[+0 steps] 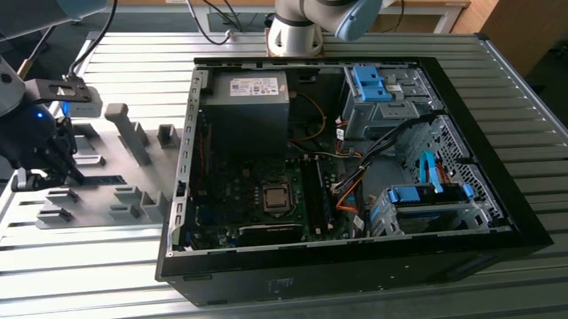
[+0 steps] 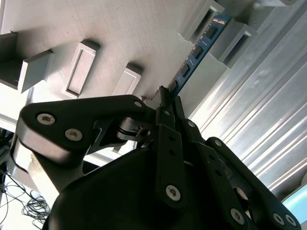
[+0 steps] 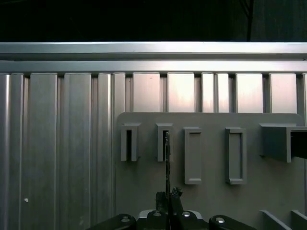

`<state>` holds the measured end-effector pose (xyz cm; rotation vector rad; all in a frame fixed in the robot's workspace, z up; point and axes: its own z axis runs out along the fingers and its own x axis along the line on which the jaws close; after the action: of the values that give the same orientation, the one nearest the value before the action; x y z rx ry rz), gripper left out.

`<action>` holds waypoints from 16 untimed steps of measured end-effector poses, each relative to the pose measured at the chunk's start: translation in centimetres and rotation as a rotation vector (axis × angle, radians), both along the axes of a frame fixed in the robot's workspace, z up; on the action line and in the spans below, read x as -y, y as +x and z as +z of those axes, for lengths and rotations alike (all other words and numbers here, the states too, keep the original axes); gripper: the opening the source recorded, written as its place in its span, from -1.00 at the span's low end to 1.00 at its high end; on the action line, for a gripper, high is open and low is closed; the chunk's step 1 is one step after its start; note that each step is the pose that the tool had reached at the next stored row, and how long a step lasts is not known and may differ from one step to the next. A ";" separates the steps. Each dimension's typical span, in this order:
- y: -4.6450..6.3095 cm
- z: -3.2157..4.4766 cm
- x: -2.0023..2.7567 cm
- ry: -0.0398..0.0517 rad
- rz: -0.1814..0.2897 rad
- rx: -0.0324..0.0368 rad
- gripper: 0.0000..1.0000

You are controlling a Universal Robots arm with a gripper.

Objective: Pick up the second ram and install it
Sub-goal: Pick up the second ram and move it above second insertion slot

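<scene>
The second ram [image 2: 196, 50] is a thin blue stick with dark chips, held on edge above a grey holder plate [image 2: 115, 28]. Its far end is clear of the grey slot blocks. My gripper [image 2: 165, 96] is shut on the stick's near end, with both black fingers pressed against its sides. The first wrist view shows the ram [image 3: 167, 163] edge-on, running from over a slot block down into the gripper [image 3: 168, 195]. At the exterior view's left, the gripper [image 1: 44, 174] hangs over the holder plate [image 1: 133, 193], with the ram [image 1: 105, 178] as a dark strip beside it.
An open black computer case [image 1: 497, 219] lies at the exterior view's right, with the motherboard's memory slots [image 1: 315, 193] near its middle, cables and blue drive latches [image 1: 368, 83]. Several grey blocks [image 1: 129, 136] stand up from the holder plate. The table is ribbed aluminium [image 3: 57, 143].
</scene>
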<state>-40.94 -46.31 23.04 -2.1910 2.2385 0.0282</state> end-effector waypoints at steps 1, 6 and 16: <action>0.0 0.08 0.00 -0.0001 0.000 0.0000 -0.72; 0.0 0.23 -0.01 -0.0012 0.000 0.0000 -0.72; 0.0 1.59 -0.03 -0.0014 0.000 0.0001 -0.72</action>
<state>-40.94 -46.28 24.62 -2.1916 2.2393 0.0265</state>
